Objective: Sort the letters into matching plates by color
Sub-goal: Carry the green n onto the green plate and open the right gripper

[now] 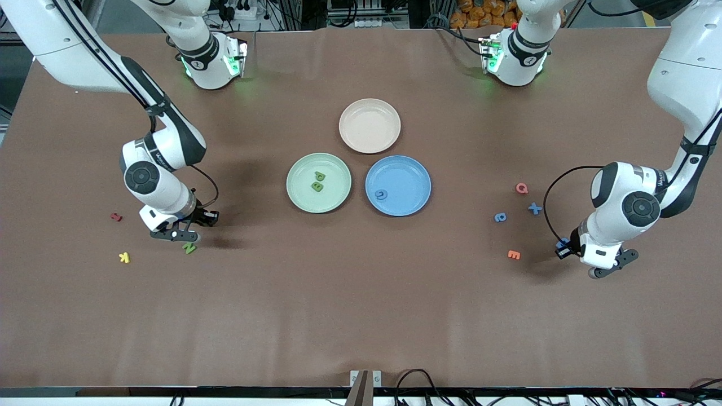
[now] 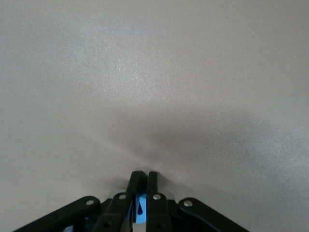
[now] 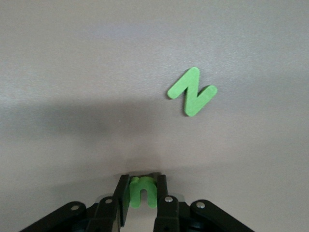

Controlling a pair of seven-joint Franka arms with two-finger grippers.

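Now both pick-ups are made: the right gripper (image 3: 141, 193) pinches a green letter (image 3: 141, 190) in its jaws beside the green N (image 3: 192, 91), and the left gripper (image 2: 142, 200) clamps a blue letter (image 2: 140, 209) (mostly hidden), both low over the bench (image 1: 361, 316). Next, I judge, each must lift and carry to the green plate (image 1: 299, 197) and the blue plate (image 1: 414, 169).

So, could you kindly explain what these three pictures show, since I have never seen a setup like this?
Two robot arms work at a brown table. The wide picture looks down from across it; the other two come from cameras on each arm's wrist.

Mid-table stand a green plate holding two green letters, a blue plate holding one blue letter, and a beige plate. Loose foam letters lie toward both ends.

The right gripper, low over the table, is shut on a green letter, with a green N lying beside it. The left gripper is shut on a blue letter.
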